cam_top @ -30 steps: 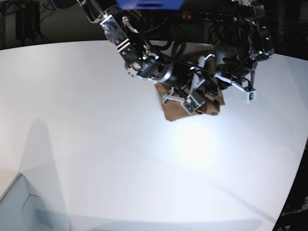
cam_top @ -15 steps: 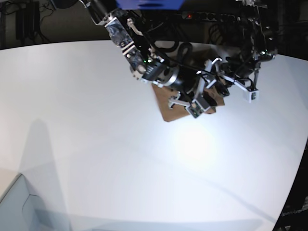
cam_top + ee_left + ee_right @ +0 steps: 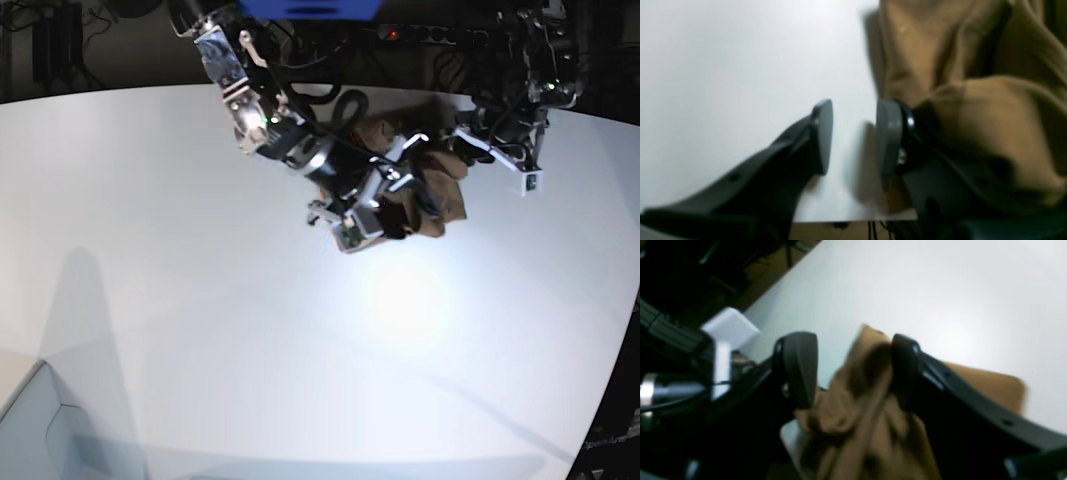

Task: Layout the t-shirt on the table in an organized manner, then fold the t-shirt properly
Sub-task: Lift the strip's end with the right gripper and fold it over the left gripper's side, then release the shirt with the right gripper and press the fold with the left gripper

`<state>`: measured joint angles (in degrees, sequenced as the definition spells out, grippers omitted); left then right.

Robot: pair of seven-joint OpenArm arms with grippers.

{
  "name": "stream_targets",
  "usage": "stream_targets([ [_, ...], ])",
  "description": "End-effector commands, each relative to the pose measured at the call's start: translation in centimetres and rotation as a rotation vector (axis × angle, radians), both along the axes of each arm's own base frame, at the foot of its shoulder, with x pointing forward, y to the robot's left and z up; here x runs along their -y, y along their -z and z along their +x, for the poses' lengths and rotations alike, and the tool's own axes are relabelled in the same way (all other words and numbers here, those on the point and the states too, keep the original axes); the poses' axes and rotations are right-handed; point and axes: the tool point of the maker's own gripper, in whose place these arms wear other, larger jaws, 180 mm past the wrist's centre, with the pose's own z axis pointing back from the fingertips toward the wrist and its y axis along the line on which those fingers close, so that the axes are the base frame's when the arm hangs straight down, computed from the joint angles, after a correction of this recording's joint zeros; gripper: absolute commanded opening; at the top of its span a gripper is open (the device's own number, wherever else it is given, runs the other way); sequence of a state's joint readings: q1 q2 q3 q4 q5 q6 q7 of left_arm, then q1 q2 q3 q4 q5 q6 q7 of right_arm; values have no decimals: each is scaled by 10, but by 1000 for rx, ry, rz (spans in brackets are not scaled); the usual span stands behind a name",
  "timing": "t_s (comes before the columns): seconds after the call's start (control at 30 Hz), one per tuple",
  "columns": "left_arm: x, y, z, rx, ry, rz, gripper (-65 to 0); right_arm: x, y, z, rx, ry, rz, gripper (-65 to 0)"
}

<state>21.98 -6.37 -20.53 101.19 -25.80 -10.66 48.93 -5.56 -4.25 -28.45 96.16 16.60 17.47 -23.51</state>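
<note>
The brown t-shirt (image 3: 440, 195) lies bunched in a crumpled heap on the white table (image 3: 200, 250) near its far edge. My right gripper (image 3: 850, 370) is open wide, and loose folds of the t-shirt (image 3: 867, 426) sit between and below its fingers. In the base view this right gripper (image 3: 385, 205) hovers over the heap's left side. My left gripper (image 3: 853, 133) is open over bare table (image 3: 723, 66), with nothing between its fingers. The t-shirt (image 3: 973, 116) rests against the outside of its right finger. In the base view the left gripper (image 3: 500, 155) is at the heap's right.
The table's far edge runs just behind the shirt, with dark cables and equipment (image 3: 420, 40) beyond it. A bright lamp reflection (image 3: 405, 300) lies in front of the heap. A pale box corner (image 3: 40, 430) shows at lower left.
Both grippers have opened and let go of the shirt. The right arm has shifted slightly to the left. The shirt is still a bunched heap in much the same place.
</note>
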Motion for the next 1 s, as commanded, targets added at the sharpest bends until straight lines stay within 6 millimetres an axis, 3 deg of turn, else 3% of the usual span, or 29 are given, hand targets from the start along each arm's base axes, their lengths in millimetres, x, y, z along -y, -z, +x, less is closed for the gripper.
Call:
stream_targets([
  [0.0, -2, -11, 4, 41, 6, 9, -433, 5, -25, 10, 65, 27, 54, -290],
  [0.13, -8, -25, 3, 72, 19, 40, -433, 32, -20, 1, 64, 70, 26, -292],
  [0.3, -40, -42, 4, 114, -65, 89, -432, 40, -14, -24, 19, 89, 35, -300],
  [0.63, -99, -56, -5, 133, -206, 166, -429, 74, 26, -43, -109, 187, -11, -534],
  [0.77, -101, -56, -5, 132, -212, 169, -429, 83, 36, -49, -141, 211, -23, -585],
  [0.97, -99, -55, -6, 131, -213, 163, -429, 78, 39, -57, -161, 199, -19, -585],
])
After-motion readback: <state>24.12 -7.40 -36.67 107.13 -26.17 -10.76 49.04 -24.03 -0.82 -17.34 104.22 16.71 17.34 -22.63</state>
